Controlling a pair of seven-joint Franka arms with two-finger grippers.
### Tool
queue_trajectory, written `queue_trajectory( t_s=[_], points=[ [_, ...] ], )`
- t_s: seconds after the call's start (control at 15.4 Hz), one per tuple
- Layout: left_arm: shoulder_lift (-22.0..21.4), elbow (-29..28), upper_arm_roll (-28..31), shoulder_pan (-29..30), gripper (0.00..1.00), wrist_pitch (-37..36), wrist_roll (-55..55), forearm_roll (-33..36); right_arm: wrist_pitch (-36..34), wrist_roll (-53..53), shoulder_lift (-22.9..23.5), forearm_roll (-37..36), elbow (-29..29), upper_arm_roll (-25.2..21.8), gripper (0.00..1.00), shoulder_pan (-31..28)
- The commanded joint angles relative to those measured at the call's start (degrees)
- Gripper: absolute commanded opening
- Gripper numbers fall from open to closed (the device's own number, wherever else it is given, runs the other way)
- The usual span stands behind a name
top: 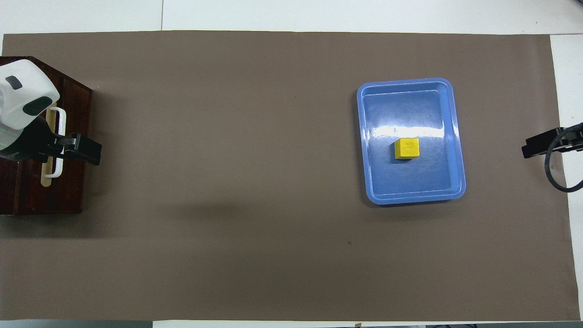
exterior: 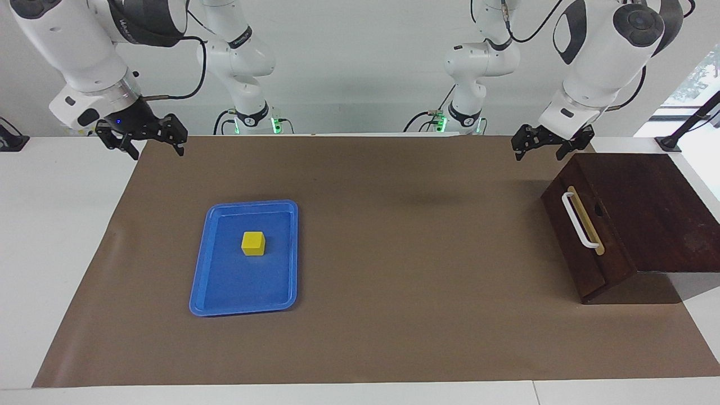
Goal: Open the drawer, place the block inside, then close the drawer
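The drawer [exterior: 612, 247] is shut in its dark wooden box [exterior: 658, 214] at the left arm's end of the table; its white bar handle [exterior: 579, 220] faces the middle of the table. The yellow block [exterior: 253, 243] sits in a blue tray [exterior: 197, 275] toward the right arm's end. My left gripper [exterior: 551, 145] is open and empty, raised by the box's corner nearest the robots; in the overhead view the left gripper [top: 79, 149] overlaps the handle [top: 61, 119]. My right gripper [exterior: 147, 139] is open and empty, waiting over the mat's edge, apart from the tray.
A brown mat [exterior: 394, 253] covers most of the white table. The block [top: 406, 148] lies near the middle of the tray [top: 364, 136]. The right gripper [top: 542, 143] shows at the mat's edge in the overhead view.
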Motion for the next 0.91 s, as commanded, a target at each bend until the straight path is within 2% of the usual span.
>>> queue_trajectory(
  t_s=[0.0,0.39,0.52,0.65,0.84],
  points=[
    [-0.6,0.2,1.1,-0.7,1.00,-0.5,0.9,-1.0,0.1,0.7,-0.1,-0.1,0.2,0.5,1.00,-0.5],
    [-1.5,-0.3,0.3,-0.8,1.00,-0.2,-0.2,-1.0,0.2,0.6,-0.1,-0.2,0.2,0.5,1.00,-0.2],
    [-1.5,-1.1,0.4,-0.3,1.00,4.2,0.1,-1.0,0.4,0.6,-0.1,-0.3,0.2,0.5,1.00,-0.1],
    [-3.2,-6.1,0.4,-0.8,1.00,10.2,-0.1,0.4,1.2,0.3,-0.1,-0.2,0.2,0.5,1.00,-0.2],
    [-3.7,-11.9,0.1,-1.8,1.00,16.2,0.5,10.1,2.1,0.3,-0.6,-0.1,0.2,0.5,1.00,-0.1]
  ],
)
